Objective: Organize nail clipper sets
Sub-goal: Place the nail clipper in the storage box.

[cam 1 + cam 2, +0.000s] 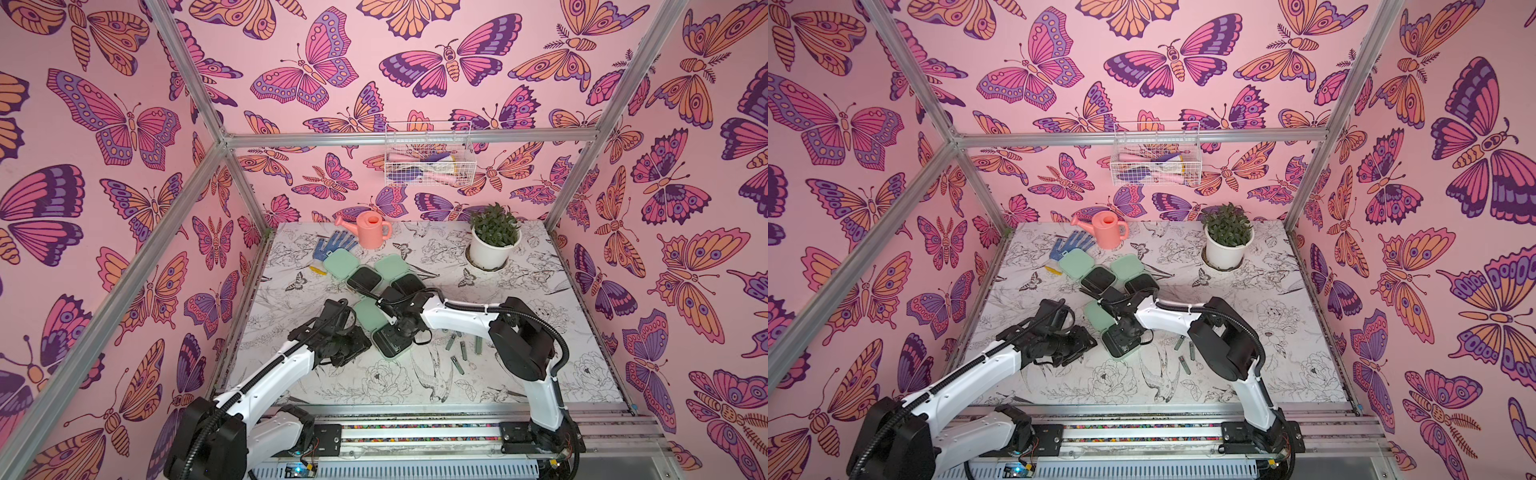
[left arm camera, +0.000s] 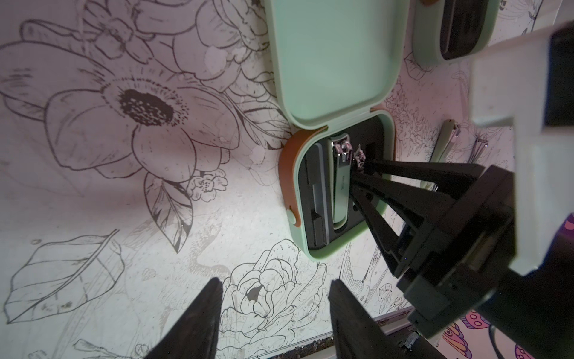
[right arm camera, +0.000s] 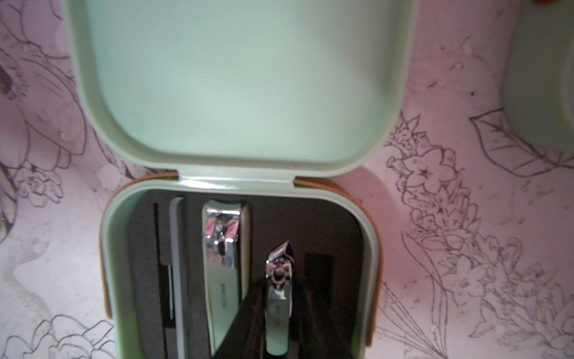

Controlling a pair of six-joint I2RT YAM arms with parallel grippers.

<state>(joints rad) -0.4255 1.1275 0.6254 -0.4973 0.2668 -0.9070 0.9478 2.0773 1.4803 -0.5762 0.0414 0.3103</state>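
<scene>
Evidently the step in hand is seating a small clipper [image 3: 278, 289] in the black tray of the near case [image 1: 388, 345], which lies open on the desk [image 1: 436, 249] with its lid flat on the far side. The right end effector [image 2: 362, 172] reaches down into that tray with its fingers only narrowly apart on either side of the small clipper. Whether they grip it or have just let go I cannot tell. A large clipper [image 3: 223, 264] and a slim file [image 3: 177, 264] already lie in slots to its left. The left end effector [image 2: 273, 320] hovers just left of the case, jaws apart and empty. The next move, I judge, calls for freeing the small clipper fully and lifting straight up so it is not dragged out. After that comes a reach to the loose tools [image 1: 464, 352] on the desk right of the case. The two far cases [image 1: 363, 278] are open, and I cannot tell whether their trays hold anything.
</scene>
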